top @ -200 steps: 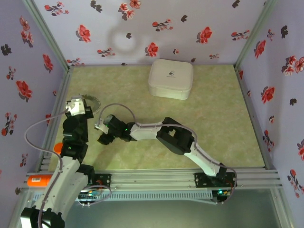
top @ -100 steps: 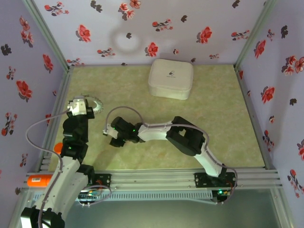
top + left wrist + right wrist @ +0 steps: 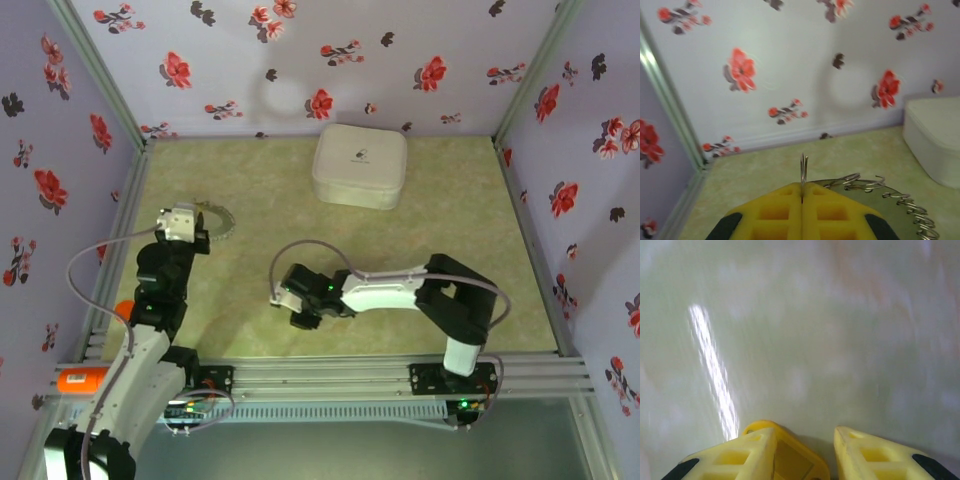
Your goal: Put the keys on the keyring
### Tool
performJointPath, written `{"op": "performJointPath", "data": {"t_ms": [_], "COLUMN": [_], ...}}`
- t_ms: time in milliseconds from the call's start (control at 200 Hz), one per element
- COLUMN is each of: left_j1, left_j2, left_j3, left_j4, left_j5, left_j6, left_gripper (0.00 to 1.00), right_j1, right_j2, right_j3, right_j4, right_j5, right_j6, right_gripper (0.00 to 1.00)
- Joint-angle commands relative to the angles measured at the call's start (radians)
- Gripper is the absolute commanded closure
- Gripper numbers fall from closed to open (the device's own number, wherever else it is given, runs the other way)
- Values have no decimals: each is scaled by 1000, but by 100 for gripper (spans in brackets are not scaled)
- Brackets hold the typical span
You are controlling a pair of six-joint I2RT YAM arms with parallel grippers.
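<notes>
The left pincer (image 3: 802,189) is clenched on the keyring (image 3: 880,202), which fans out right of its tips, while the right pincer (image 3: 805,434) seems to nip the yellow key (image 3: 790,455) low between its tips (blade hidden), so it may twist loose.

One keyring (image 3: 222,222), one white box (image 3: 360,165)

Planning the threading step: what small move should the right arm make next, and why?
Probably swing the right gripper left toward the keyring: the left gripper pinches it, while what looks like the yellow key head sits between the right fingers, well apart from it.
</notes>
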Motion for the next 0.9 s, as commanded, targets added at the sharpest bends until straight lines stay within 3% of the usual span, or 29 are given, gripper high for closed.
{"op": "performJointPath", "data": {"t_ms": [0, 100, 285, 405, 510, 745, 895], "left_j1": [-7, -23, -62, -113, -163, -223, -238], "left_j2": [12, 26, 35, 48, 56, 60, 58], "left_j3": [27, 29, 23, 21, 21, 23, 24], "left_j4": [13, 8, 5, -5, -24, -56, -69], "left_j5": [145, 201, 229, 239, 256, 297, 300], "left_j6": [1, 0, 6, 19, 47, 80, 83], "left_gripper": [100, 100, 100, 100, 100, 100, 100], "right_j1": [-9, -12, -11, -11, -11, -27, -72], "right_j2": [-94, -167, -256, -330, -347, -430, -417], "right_j3": [-117, -156, -131, -127, -90, -57, -28], "right_j4": [-85, -71, -53, -13, -110, -367, -483], "right_j5": [60, 62, 83, 174, 237, 301, 269], "right_j6": [74, 127, 264, 515, 747, 753, 841], "right_gripper": [66, 63, 49, 48, 50, 50, 52]}}
